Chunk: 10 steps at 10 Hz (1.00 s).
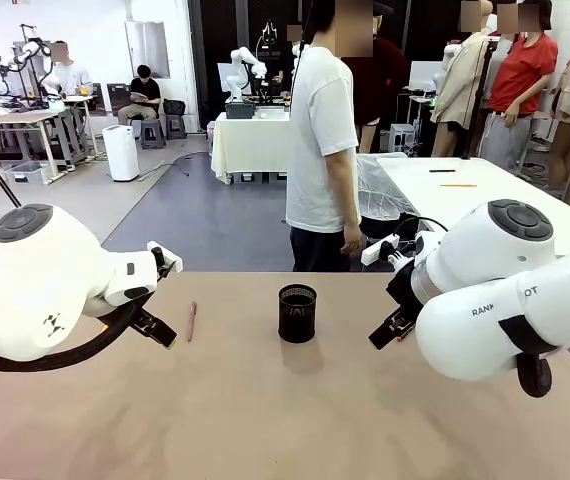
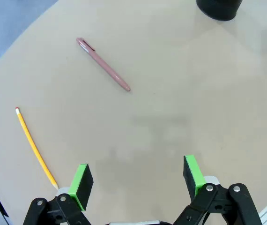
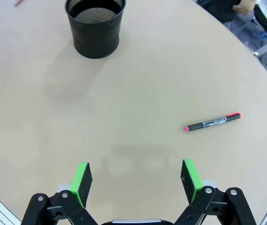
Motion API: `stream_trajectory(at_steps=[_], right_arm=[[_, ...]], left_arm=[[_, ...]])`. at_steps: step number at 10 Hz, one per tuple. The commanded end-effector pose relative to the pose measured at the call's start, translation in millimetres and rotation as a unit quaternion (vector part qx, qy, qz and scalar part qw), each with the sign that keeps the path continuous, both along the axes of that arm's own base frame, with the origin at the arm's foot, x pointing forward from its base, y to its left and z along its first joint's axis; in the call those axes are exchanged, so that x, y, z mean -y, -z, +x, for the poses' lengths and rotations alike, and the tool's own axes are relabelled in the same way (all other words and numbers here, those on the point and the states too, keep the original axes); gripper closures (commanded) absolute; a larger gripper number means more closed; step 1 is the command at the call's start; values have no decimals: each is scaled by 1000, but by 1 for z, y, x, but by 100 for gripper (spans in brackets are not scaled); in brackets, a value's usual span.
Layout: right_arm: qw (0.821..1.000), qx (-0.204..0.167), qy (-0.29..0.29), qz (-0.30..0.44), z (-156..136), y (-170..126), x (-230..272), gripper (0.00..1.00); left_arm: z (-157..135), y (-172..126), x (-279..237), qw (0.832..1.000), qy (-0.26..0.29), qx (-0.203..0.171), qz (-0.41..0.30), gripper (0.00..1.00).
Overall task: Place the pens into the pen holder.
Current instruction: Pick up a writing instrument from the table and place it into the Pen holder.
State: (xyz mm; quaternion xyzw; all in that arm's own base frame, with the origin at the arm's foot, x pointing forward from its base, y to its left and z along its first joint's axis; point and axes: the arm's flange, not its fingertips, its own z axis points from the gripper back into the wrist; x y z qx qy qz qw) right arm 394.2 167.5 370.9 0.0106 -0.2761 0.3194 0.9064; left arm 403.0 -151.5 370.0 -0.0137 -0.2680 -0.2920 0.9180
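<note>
A reddish pen lies well left of the pen holder.

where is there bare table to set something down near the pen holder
Widest bare patch: the near table, in front of the pen holder. Also bare between the pen holder and the reddish-brown pen, and between it and the black pen. Tighter where the pencil lies by the left tool.
</note>
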Motion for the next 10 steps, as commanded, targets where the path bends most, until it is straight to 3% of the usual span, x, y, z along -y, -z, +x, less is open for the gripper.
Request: stream_trajectory(at_steps=[1, 5, 6, 9, 10], right_arm=[[1000, 0, 0, 0, 0, 0, 0, 0], [1000, 0, 0, 0, 0, 0, 0, 0], [999, -30, -19, 11, -1, -1, 0, 0], [994, -71, -50, 65, 0, -33, -4, 0], [994, -70, -54, 71, 2, -44, -4, 0]], left_arm=[[0, 0, 0, 1000, 0, 0, 0, 0], [0, 0, 0, 1000, 0, 0, 0, 0], [1, -5, -4, 1000, 19, -11, 12, 0], [5, -28, -6, 995, 65, -76, -25, 0], [8, -39, -8, 991, 79, -100, -36, 0]])
